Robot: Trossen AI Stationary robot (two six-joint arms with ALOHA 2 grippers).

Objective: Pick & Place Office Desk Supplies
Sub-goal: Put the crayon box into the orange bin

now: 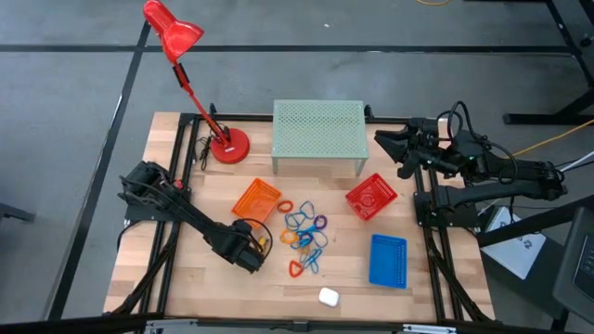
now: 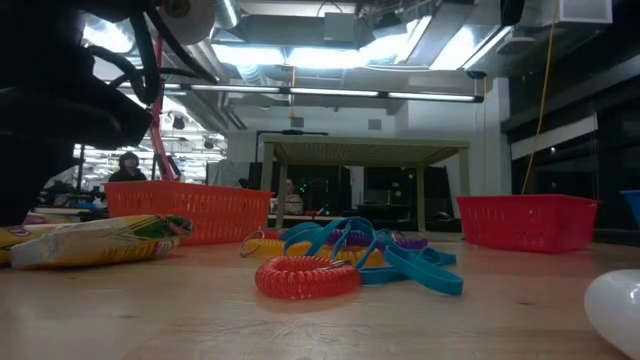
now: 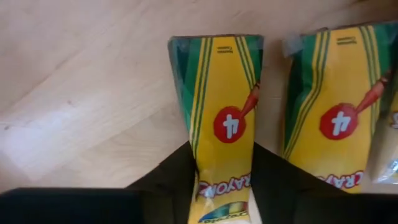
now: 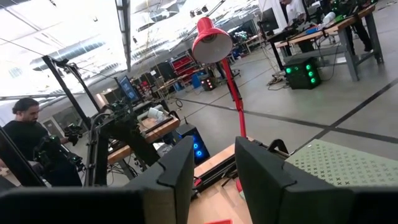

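My left gripper [image 1: 255,249] is low over the wood near the table's front, shut on one yellow crayon pack [image 3: 221,106]. A second pack [image 3: 336,106] lies flat beside it, and the edge of a third [image 3: 387,163] shows. The coloured loops [image 1: 304,237] lie in a heap on the table just right of the packs. Around them sit the orange basket [image 1: 255,199], the red basket [image 1: 371,196] and the blue basket [image 1: 388,260]. My right gripper [image 1: 397,151] is open, raised at the table's far right edge and touching nothing. My left gripper pinches the yellow crayon pack between its two fingers [image 3: 180,177], at the end nearest the wrist [image 3: 224,180], where the pack is squeezed narrower. The fingers point almost straight down, on either side of the pack. Its far end [image 3: 214,50] lies on the wood.
A red desk lamp [image 1: 223,144] stands at the far left and a pale green mesh riser [image 1: 317,130] at the far middle. A small white object [image 1: 328,297] lies near the front edge. Bare wood shows at the near left [image 1: 167,278].
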